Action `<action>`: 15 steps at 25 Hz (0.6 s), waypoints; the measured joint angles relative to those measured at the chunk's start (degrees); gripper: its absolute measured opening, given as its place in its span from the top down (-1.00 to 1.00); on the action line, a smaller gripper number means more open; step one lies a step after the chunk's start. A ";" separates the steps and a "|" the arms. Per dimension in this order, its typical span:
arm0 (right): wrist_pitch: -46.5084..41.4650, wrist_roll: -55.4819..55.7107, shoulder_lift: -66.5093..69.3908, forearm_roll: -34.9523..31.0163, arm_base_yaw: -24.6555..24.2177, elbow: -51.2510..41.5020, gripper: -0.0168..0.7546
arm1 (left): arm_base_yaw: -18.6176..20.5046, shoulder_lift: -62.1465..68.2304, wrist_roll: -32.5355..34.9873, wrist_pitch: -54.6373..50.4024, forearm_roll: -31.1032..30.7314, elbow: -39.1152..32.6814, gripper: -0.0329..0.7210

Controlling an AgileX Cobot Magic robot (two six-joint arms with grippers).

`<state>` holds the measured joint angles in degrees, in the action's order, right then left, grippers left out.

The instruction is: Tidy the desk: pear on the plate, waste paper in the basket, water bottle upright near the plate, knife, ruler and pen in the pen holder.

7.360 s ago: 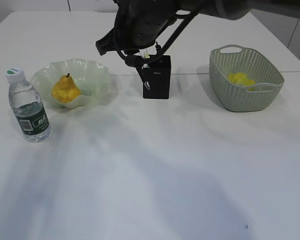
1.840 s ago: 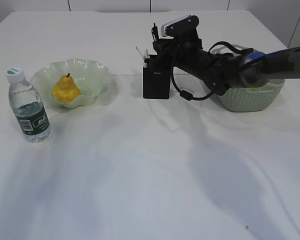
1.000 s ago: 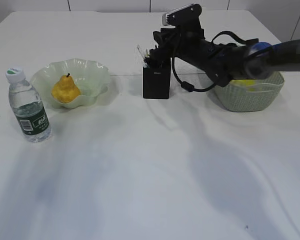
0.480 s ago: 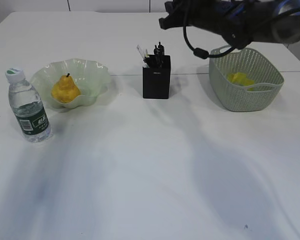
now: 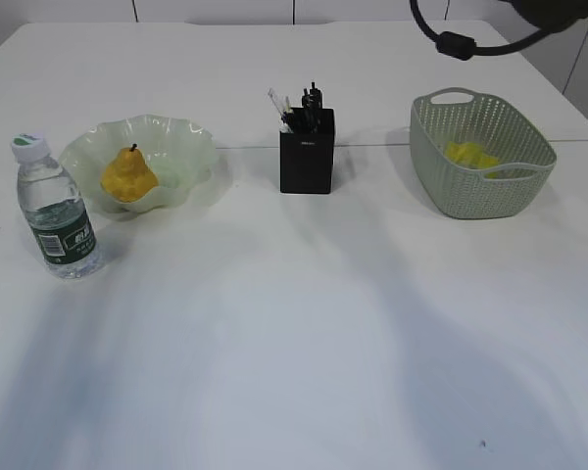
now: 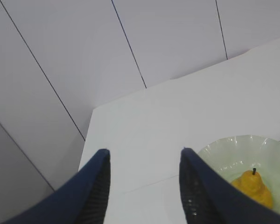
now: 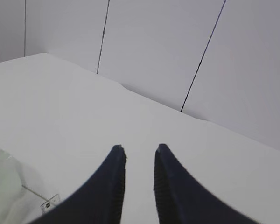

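Pear (image 5: pixel 128 175) on plate (image 5: pixel 181 139), left jaws wide apart, right jaws narrowly parted, both empty

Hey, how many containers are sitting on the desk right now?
4: the water bottle far left, the plate beside it, the pen holder mid-desk, the basket on the right. None looks hidden.

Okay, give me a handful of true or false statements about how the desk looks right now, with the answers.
1. The pear lies on the plate. True.
2. The water bottle lies on its side. False: it stands upright, left of the plate.
3. Yellow waste paper is in the basket. True.
4. The pen holder is empty. False: several items stick up out of it.
5. The left claw grips the pear. False: its jaws are open and hold nothing, above the table.
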<state>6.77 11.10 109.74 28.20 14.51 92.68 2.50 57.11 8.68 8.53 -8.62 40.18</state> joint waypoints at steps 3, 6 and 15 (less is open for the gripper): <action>0.00 0.00 -5.66 0.00 0.00 -6.48 0.53 | 0.00 -0.80 0.00 0.00 -0.09 0.00 0.01; 0.00 0.00 -11.82 0.00 0.00 -12.84 0.53 | 0.00 -2.27 0.00 0.00 -0.09 0.00 0.01; -4.21 0.00 -29.02 0.00 0.00 -24.81 0.53 | 0.00 -10.60 0.00 -8.88 -0.09 0.00 0.01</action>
<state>2.56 11.10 80.71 28.20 14.51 67.87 2.50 46.51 8.68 -0.35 -8.71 40.18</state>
